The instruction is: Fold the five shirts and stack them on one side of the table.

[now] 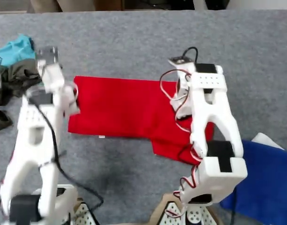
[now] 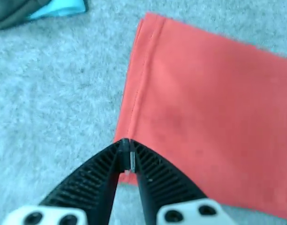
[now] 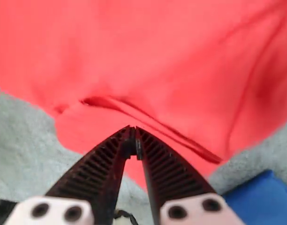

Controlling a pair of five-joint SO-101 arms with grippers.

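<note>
The red shirt (image 1: 120, 108) lies spread flat across the middle of the grey surface (image 1: 134, 42), and a flap at its right end reaches toward the near edge. The left end effector (image 2: 127, 157) has its jaws pressed together at the shirt's left hem. The right end effector (image 3: 133, 143) is also closed, its tips over wrinkled red fabric at the right end. I cannot tell whether either one pinches cloth. A blue shirt (image 1: 269, 178) lies at the near right corner. A teal shirt (image 1: 17, 49) and dark garments (image 1: 17, 77) are bunched at the left edge.
</note>
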